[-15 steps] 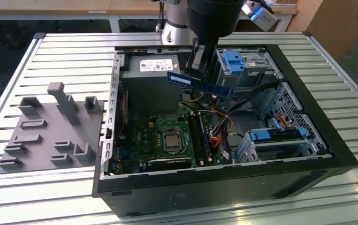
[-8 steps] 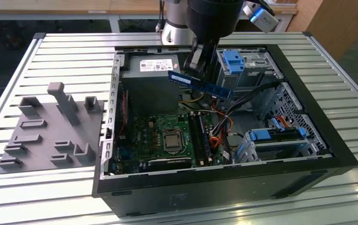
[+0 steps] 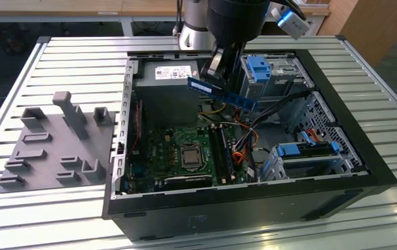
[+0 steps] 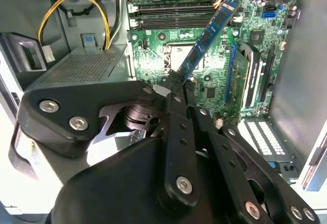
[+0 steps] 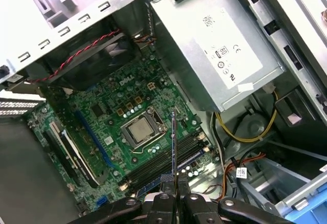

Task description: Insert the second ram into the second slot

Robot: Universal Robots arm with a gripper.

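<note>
Slatted table [image 3: 66, 62] bears an open computer case [image 3: 254, 208]; end effector [image 4: 177, 80] grips the second ram [image 4: 209, 32], whose tilt could jam insertion.

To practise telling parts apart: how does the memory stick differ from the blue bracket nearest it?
The memory stick is thin, flat and long; the blue bracket is chunky. The memory stick hangs tilted above the motherboard, clamped in the gripper; the blue bracket sits mounted on its drive cage. Both are blue.
</note>
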